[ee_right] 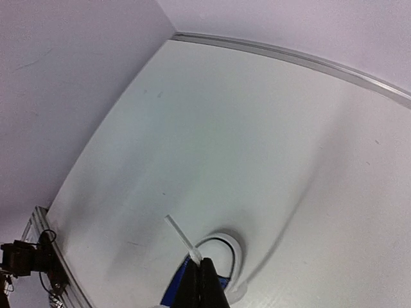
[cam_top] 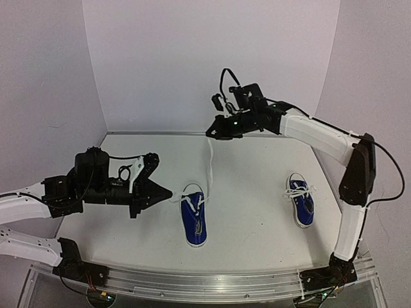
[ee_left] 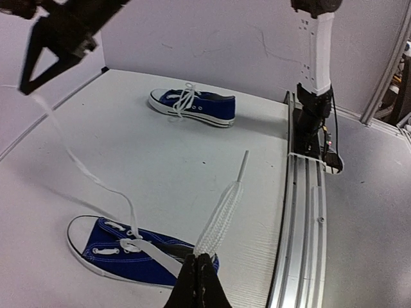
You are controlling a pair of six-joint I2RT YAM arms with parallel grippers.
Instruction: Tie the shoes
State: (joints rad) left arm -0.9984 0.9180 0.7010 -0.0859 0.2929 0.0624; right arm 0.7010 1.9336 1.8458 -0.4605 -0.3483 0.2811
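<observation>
From above, the counter (cam_top: 257, 160) carries two blue shoes. The middle shoe (cam_top: 193, 221) lies close to the near edge. The right shoe (cam_top: 300, 200) lies by the right edge with its laces bunched on top. I cannot tell if that is a real bow. The left fingers (cam_top: 167, 192) are pressed together on the short lace end (cam_top: 178, 198), just beside the middle shoe. The right fingers (cam_top: 212, 133) are high up toward the far edge and pinch the long lace end (cam_top: 210, 163).

From the left wrist, the left fingers are shut tight on the flat lace, and its tip pokes out past them. The middle shoe lies just below. The other lace runs up to the right fingers.

From the right wrist, the right fingers are shut on the lace, with a little tip sticking out. The shoe's white toe shows underneath.

I think the middle shoe has no knot yet. The two ends are only pulled apart. Crossing, looping and pulling tight are all left to do.
</observation>
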